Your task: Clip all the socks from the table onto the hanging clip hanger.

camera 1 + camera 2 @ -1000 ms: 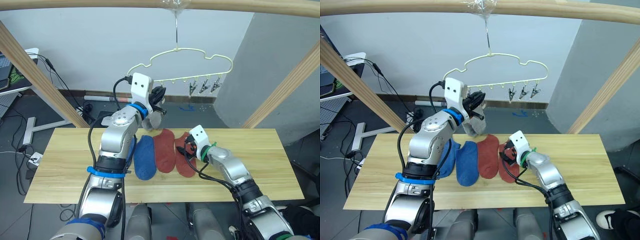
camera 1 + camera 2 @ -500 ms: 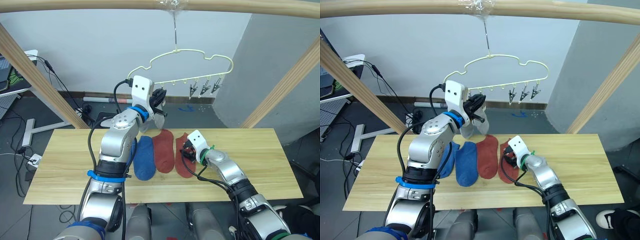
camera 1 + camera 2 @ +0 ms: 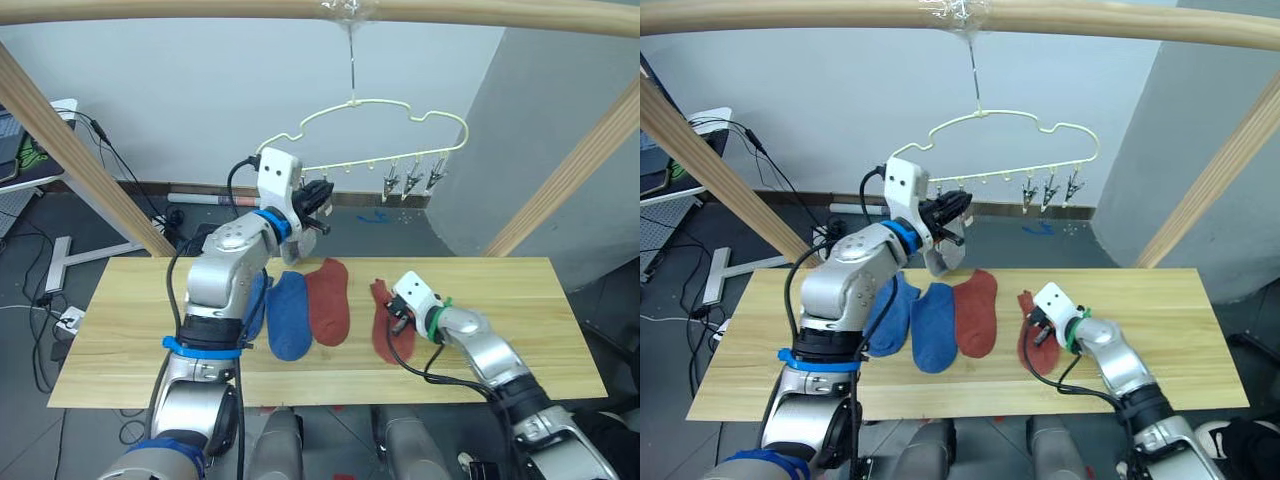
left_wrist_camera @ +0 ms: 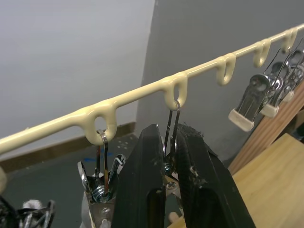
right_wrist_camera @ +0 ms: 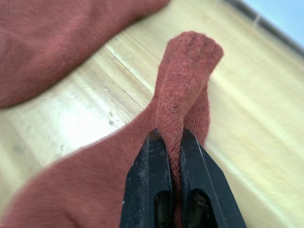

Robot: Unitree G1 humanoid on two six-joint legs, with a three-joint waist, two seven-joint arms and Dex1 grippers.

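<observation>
My left gripper (image 4: 168, 132) is raised at the pale yellow clip hanger (image 3: 380, 108) and is shut on one of its metal clips (image 4: 167, 166). A light grey sock (image 3: 946, 256) hangs just below that gripper; what holds it I cannot tell. On the table (image 3: 130, 330) my right gripper (image 5: 169, 135) is shut on a pinched-up fold of a red sock (image 3: 386, 332). Left of it lie a second red sock (image 3: 328, 300) and two blue socks (image 3: 933, 325) (image 3: 890, 315). Three free clips (image 3: 412, 180) hang at the hanger's right end.
A wooden frame surrounds the table: a top beam (image 3: 200, 8) carries the hanger's hook, and slanted poles stand at the left (image 3: 80, 150) and right (image 3: 570, 170). Cables (image 3: 40, 300) lie on the floor to the left. The table's right part (image 3: 520, 290) is bare.
My right gripper has shut on the red sock and dragged it to the right, away from the other red sock. The left gripper has stayed shut at the hanger.
</observation>
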